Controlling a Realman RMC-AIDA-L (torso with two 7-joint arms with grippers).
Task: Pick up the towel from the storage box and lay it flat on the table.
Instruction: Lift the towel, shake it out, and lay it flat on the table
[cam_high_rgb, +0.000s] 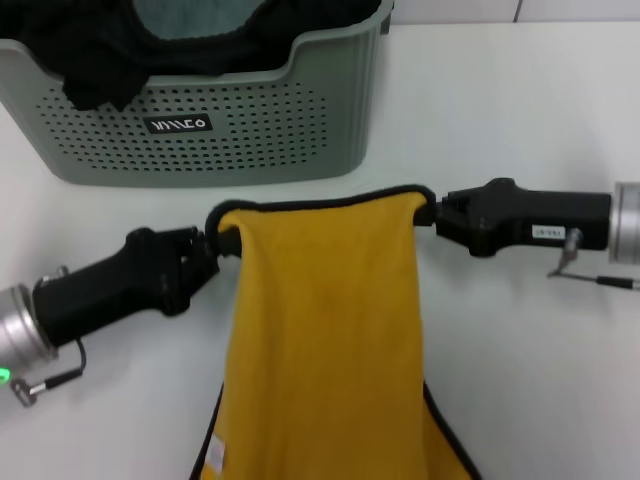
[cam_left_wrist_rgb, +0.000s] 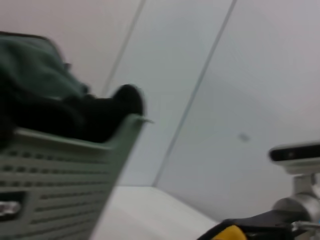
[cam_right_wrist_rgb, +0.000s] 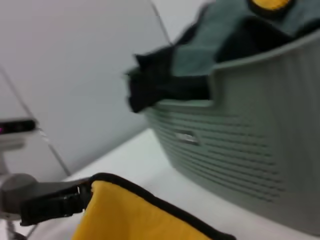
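Note:
The mustard-yellow towel (cam_high_rgb: 330, 330) with black trim hangs stretched between my two grippers above the white table (cam_high_rgb: 500, 110), yellow face toward the head camera. My left gripper (cam_high_rgb: 212, 245) is shut on its left top corner and my right gripper (cam_high_rgb: 432, 210) is shut on its right top corner. The towel's lower part runs out of the head view at the bottom. The sage-green storage box (cam_high_rgb: 230, 130) stands behind the towel at the back left. The right wrist view shows the towel (cam_right_wrist_rgb: 135, 215), the left gripper (cam_right_wrist_rgb: 75, 200) on its corner, and the box (cam_right_wrist_rgb: 240, 150).
A black cloth (cam_high_rgb: 100, 60) drapes over the box's rim, and a pale teal cloth (cam_high_rgb: 195, 15) lies inside. The left wrist view shows the box wall (cam_left_wrist_rgb: 60, 195) with dark cloths (cam_left_wrist_rgb: 70, 115) on top and a wall behind.

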